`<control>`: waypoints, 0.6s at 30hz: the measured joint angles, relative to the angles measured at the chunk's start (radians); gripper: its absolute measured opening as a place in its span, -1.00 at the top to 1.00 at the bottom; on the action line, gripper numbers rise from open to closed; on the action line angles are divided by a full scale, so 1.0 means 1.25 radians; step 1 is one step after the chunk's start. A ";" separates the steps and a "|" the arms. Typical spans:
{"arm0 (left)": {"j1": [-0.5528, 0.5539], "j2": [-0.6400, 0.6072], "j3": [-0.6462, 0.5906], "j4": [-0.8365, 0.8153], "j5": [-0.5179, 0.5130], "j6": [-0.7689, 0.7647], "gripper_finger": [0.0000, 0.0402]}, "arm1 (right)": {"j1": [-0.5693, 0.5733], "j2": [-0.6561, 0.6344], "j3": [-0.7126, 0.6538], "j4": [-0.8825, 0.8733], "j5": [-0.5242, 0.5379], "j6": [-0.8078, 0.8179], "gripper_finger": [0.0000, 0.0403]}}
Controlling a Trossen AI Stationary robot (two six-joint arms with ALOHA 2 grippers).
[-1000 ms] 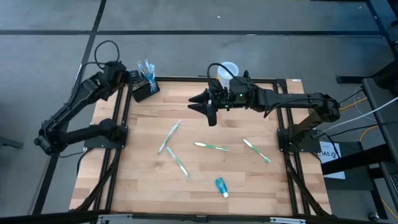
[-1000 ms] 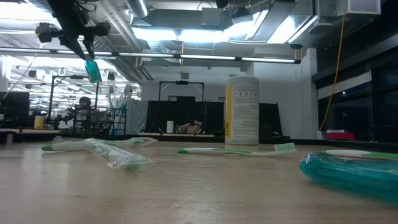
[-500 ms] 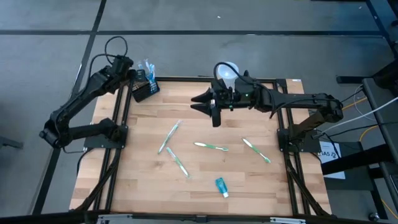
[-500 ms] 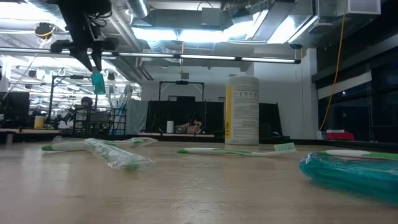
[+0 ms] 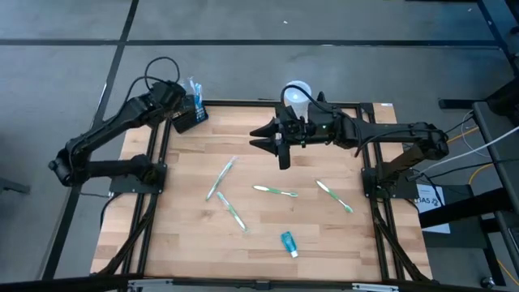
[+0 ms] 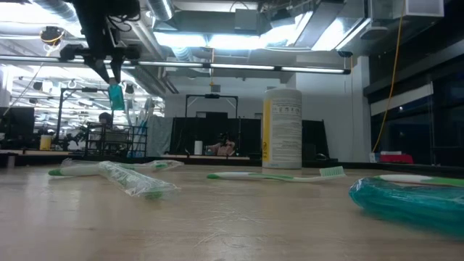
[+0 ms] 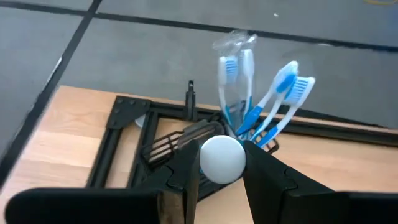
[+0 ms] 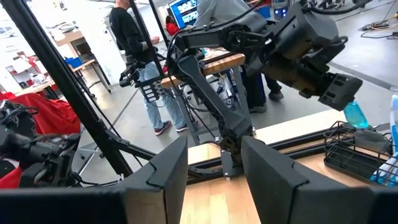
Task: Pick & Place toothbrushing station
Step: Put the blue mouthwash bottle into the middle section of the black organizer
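The toothbrushing station (image 5: 188, 118) is a black wire holder at the table's far left corner, with several blue toothbrushes (image 7: 249, 99) upright in it. My left gripper (image 5: 173, 100) hovers just left of the station, shut on a small teal tube (image 6: 115, 95). My right gripper (image 5: 273, 139) hangs open over the table's far middle, holding nothing. A white-and-yellow canister (image 5: 297, 92) stands at the far edge behind my right gripper. Several toothbrushes (image 5: 220, 178) and a second teal tube (image 5: 289, 243) lie flat on the wood. My left gripper pinches the teal tube between its two fingers (image 7: 186, 171). The tube's white round end (image 7: 222, 158) shows between them in the left wrist view. The fingers slant downward toward the station. The tube hangs below the fingertips (image 8: 356, 114), clear of the table.
Black frame rails (image 5: 154, 186) run along the table's left and right sides. Loose toothbrushes (image 5: 276, 191) (image 5: 334, 196) (image 5: 231, 211) are scattered over the middle. People stand in the room beyond the table (image 8: 140, 56).
My left gripper has carried the teal tube toward the table's right edge and a little down, closer to the station, turning slightly as it went. The tube stays pinched and hanging.
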 joint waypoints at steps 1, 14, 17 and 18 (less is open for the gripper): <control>-0.007 0.008 0.000 -0.002 -0.001 -0.010 0.54 | 0.000 -0.002 0.000 -0.001 -0.003 -0.002 0.24; -0.059 0.103 0.000 -0.008 -0.072 -0.091 0.54 | 0.000 -0.049 0.000 -0.011 -0.002 -0.019 0.24; -0.057 0.111 0.000 -0.009 -0.075 -0.097 0.54 | 0.000 -0.057 0.000 -0.015 0.003 -0.020 0.24; -0.057 0.113 0.000 -0.009 -0.078 -0.098 0.54 | 0.000 -0.059 0.000 -0.021 0.007 -0.020 0.24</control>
